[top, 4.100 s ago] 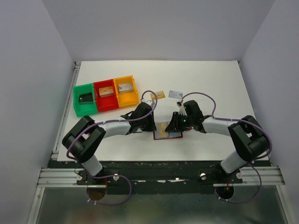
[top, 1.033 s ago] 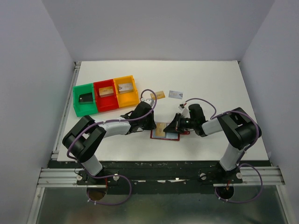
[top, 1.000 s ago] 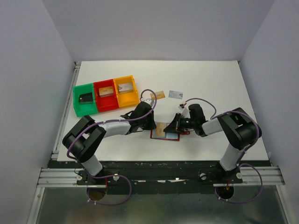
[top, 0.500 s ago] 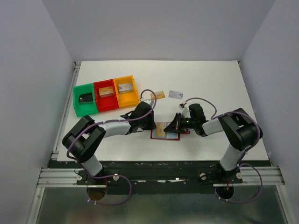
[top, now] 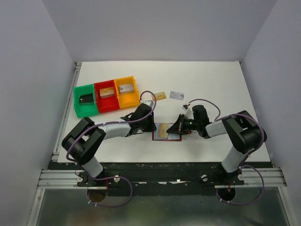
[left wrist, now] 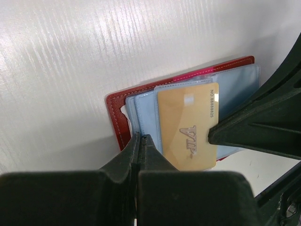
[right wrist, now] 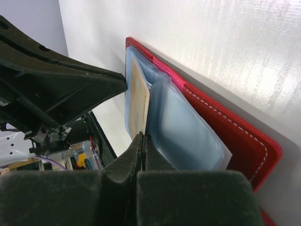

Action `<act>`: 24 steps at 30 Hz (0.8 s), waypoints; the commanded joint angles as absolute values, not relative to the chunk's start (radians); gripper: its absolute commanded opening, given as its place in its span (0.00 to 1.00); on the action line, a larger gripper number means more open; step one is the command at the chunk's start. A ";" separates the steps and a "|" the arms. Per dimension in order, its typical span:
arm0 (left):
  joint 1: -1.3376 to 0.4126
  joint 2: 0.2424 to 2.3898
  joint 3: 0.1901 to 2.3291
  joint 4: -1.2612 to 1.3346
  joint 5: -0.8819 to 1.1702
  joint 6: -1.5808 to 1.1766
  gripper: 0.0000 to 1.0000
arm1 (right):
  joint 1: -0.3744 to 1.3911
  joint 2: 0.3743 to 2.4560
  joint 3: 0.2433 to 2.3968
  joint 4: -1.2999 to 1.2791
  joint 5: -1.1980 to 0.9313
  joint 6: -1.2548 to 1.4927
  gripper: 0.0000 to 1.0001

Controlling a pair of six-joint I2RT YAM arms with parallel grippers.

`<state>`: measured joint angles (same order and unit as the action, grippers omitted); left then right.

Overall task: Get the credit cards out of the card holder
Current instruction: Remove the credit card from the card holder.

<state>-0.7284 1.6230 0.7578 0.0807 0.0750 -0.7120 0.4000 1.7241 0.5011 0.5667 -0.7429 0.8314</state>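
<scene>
Lying open on the white counter, the card holder sits at about 6 o'clock from the counter's middle, near the front edge. Its dark red cover is down and its pale blue sleeves face up.

The left pincer comes at it from 9 o'clock. Its fingers are pressed narrowly together on the holder's edge, right where the red cover meets a blue sleeve. The right pincer reaches in from 3 o'clock, with its fingers drawn tight on the edge of a gold card. That card is stamped VIP and sits tucked among the sleeves, a blue sleeve on either side of it in the right wrist view. The two pincers are close to each other over the holder, and neither touches the other.

At 12 o'clock from the holder, well apart from it, two more credit cards lie flat on the counter: a loose gold card and a pale card just beside it at its 3 o'clock.

At 10 o'clock stands a row of three bins touching side to side: a green bin, a red bin and an orange bin. The green bin holds a black card and the red bin holds a tan card. The flat piece in the orange bin is too small to make out.
</scene>
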 commanded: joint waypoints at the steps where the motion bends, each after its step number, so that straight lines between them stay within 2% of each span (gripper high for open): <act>1: -0.729 1.623 0.730 0.021 0.043 -0.715 0.00 | 0.385 1.706 0.480 0.552 -0.742 0.805 0.02; 4: -0.729 1.628 0.730 0.029 0.051 -0.713 0.00 | 0.384 1.709 0.483 0.564 -0.756 0.814 0.18; 8: -0.729 1.640 0.729 0.048 0.071 -0.715 0.00 | 0.385 1.726 0.483 0.633 -0.784 0.873 0.29; 24: -0.733 1.661 0.727 0.066 0.087 -0.726 0.00 | 0.385 1.775 0.502 0.640 -0.795 0.882 0.33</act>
